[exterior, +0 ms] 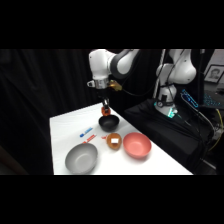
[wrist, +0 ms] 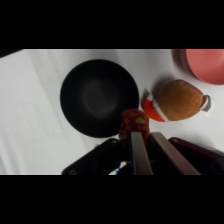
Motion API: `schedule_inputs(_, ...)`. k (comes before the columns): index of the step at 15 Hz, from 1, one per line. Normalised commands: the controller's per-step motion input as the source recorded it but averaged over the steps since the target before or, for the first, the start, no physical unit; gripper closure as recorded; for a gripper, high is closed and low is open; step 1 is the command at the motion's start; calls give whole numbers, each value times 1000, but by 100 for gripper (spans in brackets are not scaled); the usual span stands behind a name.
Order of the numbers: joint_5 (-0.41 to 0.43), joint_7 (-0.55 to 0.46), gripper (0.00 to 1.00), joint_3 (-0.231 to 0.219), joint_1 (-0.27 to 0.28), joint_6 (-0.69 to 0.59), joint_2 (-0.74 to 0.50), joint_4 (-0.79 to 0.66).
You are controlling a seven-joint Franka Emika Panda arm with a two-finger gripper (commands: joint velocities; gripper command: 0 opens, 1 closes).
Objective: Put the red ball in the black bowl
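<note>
Gripper [exterior: 106,110] hung just above the black bowl [exterior: 108,122], fingers closed on the red ball [wrist: 133,123], which sat over the bowl's near rim in the wrist view. On the white table [exterior: 65,127], from left to right, stood a grey bowl [exterior: 81,158], a small brown plush toy [exterior: 114,141] and a pinkish-red bowl [exterior: 137,144]. A blue marker [exterior: 86,132] lay left of the black bowl.

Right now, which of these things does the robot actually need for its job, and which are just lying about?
Needed: red ball, held in the gripper above the table; black bowl.

Lying about: grey bowl, pink bowl, small brown plush toy, blue marker.
</note>
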Motion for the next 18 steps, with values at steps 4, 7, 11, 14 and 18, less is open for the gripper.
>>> schedule_inputs(4,230,-234,96,-58,-80,267,-131,-222)
schedule_inputs(7,236,-244,96,-36,-63,265,-44,-174)
schedule_inputs(11,232,-250,96,-15,-53,265,47,-122)
schedule_inputs(14,196,-233,96,2,-57,283,125,-56)
schedule_inputs(18,152,-200,66,24,-64,292,139,-9)
